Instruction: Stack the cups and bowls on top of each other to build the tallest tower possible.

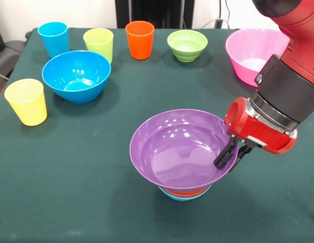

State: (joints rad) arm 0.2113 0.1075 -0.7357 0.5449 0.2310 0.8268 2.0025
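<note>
Nearest the camera, the tower [184, 190] is sitting on the green table [71, 202]: light-blue and orange bowls under the wide purple bowl [179, 149]. The gripper [230, 156] is working at the purple rim's right side, fingers [223, 157] narrowly parted across it; whether they are pinching is unclear. Judgement: level the bowl, release straight, lift clear. Remaining cups and bowls are waiting far side.
</note>
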